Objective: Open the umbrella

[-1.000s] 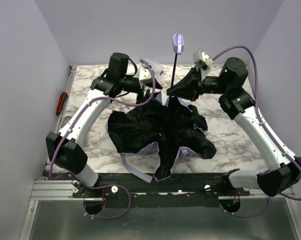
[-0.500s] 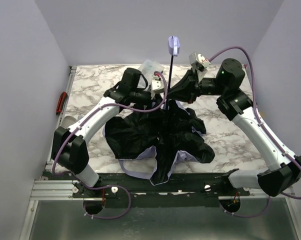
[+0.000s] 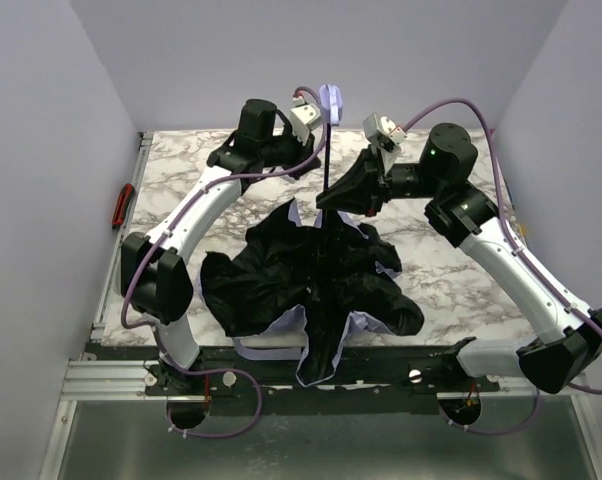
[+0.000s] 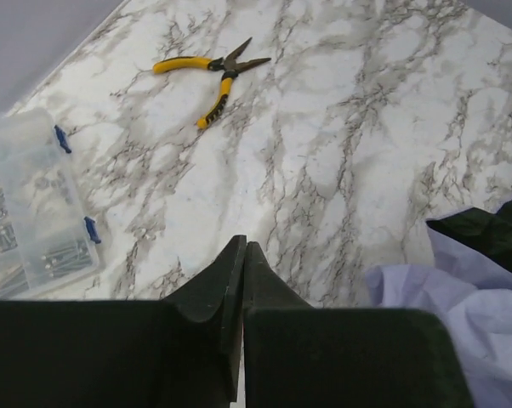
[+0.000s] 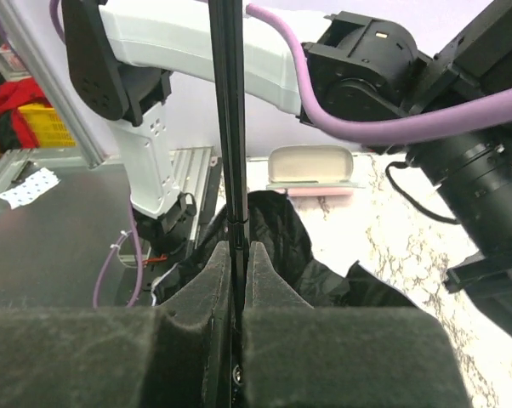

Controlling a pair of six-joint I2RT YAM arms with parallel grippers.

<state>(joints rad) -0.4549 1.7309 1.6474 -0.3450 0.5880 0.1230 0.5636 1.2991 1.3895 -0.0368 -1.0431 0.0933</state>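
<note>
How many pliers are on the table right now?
1. The yellow-handled pliers lie on the marble table, seen from the left wrist, right of the clear parts box. The umbrella may hide others.

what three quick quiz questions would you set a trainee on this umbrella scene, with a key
1. True or false: the right gripper is shut on the umbrella's thin black shaft.
2. Which tool lies on the marble table in the left wrist view? A) scissors B) pliers with yellow handles C) a spoon
3. Fill in: the knob at the top of the shaft is ___ in colour.
Key: 1 true; 2 B; 3 lavender.
</note>
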